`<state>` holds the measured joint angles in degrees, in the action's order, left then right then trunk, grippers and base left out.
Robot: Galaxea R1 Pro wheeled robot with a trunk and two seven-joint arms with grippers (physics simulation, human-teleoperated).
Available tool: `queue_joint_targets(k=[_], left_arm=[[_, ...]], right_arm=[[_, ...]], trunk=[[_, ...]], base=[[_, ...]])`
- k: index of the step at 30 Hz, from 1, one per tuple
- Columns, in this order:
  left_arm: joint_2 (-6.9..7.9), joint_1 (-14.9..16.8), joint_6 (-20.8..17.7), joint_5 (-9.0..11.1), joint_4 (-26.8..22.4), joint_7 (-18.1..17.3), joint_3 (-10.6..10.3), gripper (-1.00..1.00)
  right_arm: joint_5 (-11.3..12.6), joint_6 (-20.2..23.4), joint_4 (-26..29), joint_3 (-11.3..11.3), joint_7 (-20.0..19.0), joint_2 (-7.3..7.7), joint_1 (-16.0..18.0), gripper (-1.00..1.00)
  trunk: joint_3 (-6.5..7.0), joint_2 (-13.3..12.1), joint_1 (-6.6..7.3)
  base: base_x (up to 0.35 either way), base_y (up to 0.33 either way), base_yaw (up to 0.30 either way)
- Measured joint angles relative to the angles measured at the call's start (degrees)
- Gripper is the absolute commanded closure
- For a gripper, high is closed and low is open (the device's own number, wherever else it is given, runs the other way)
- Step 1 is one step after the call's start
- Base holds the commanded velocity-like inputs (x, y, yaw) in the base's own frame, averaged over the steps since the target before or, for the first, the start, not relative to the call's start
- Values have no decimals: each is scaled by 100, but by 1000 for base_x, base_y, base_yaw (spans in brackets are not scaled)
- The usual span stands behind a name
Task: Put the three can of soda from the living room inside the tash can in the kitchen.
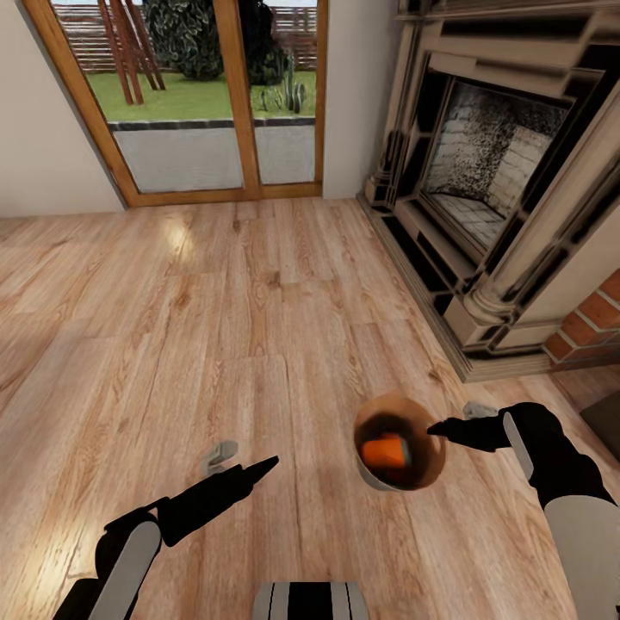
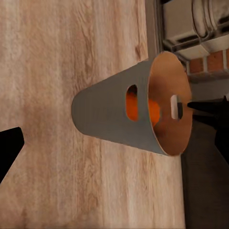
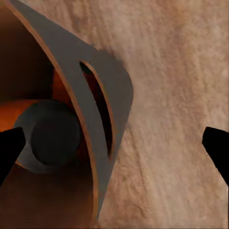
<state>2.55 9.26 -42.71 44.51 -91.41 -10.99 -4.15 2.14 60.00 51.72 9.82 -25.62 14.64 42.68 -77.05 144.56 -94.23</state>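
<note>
Beside the stone fireplace surround, on the pale wooden plank floor, the small round tapered bin, grey-white outside and tan-brown inside, stands at the tip of the robot's right gripper. From where I stand, one black fingertip reaches inside the rim and the other stays outside, so the jaws straddle the bin's wall near its oval slot; they look spread fairly wide, and whether they actually pinch the wall I cannot tell. An orange cylindrical soda can with a grey top lies inside the bin, its end facing the right wrist camera.

The left gripper hovers empty on the far side of the bin from the fireplace, well apart from it; its fingers are spread wide open, though one dark fingertip is cut off at the frame edge.

This looks like the collecting stage: two cans are in, and the bin is in the living room, not the kitchen. The next move probably calls for a firm hold on the rim and finding the remaining can.

The third can is nowhere I can make out, and the bin's depth is shadowed.
</note>
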Motion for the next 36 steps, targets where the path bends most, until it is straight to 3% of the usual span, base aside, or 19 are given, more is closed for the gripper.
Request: queue_joint_targets(k=[10, 12, 15, 16, 17, 20, 23, 25, 26, 28, 30, 36], left_arm=[[0, -3, 19, -4, 21, 18, 2, -100], [0, -3, 41, -23, 196, 40, 7, -100], [0, -3, 147, -40, 588, 153, 38, -100], [-3, -5, 372, -49, 970, 597, 232, -100], [-7, -3, 431, -16, 1079, 808, 334, -100], [-1, -9, 495, -6, 1224, 1189, 579, -100], [4, -109, 519, -31, 1267, 1447, 933, -100], [2, -139, 523, -35, 1281, 1759, 1046, -100], [1, -145, 524, -34, 1285, 1905, 1068, -100], [-34, -160, 533, -24, 1291, 2545, 1089, -100], [-68, -166, 542, -8, 1296, 3011, 1005, -100], [-85, -169, 735, -23, 1398, 3300, 650, -100]], right_arm=[[30, 0, 155, -20, -8, -8, -42, -100], [44, 0, 794, -16, -20, -1, -185, -100], [46, 0, 1977, 42, -36, 2, -772, -100], [45, 0, 3056, 79, -51, -11, -1310, -100], [52, 0, 3484, 87, -58, -20, -1502, -100], [48, -111, 3871, 99, -68, -30, -1738, -100], [47, -821, 4011, 100, -60, -37, -1889, -100], [47, -1147, 4038, 99, -61, -40, -2019, -100], [48, -1254, 4044, 99, -62, -42, -2064, -100], [47, -1641, 4057, 86, -59, -59, -2197, -100], [47, -1872, 4062, 85, -62, -63, -2294, -100], [50, -2097, 4072, 87, -63, -75, -2404, -100]], trunk=[[0, 0, 0], [0, 0, 0], [0, 0, 0], [-1, 0, 0], [0, 0, 0], [21, -1, 3], [88, -5, 11], [132, -8, 16], [154, -9, 18], [199, -12, 23], [243, -14, 29], [376, -22, 44]], base=[[0, 0, 0], [0, 0, 0], [0, 0, 0], [0, 0, 0], [0, 0, 0], [0, 0, 0], [0, 0, 0], [0, 0, 0], [0, 0, 0], [0, 0, 0], [0, 0, 0], [0, 0, 0]])
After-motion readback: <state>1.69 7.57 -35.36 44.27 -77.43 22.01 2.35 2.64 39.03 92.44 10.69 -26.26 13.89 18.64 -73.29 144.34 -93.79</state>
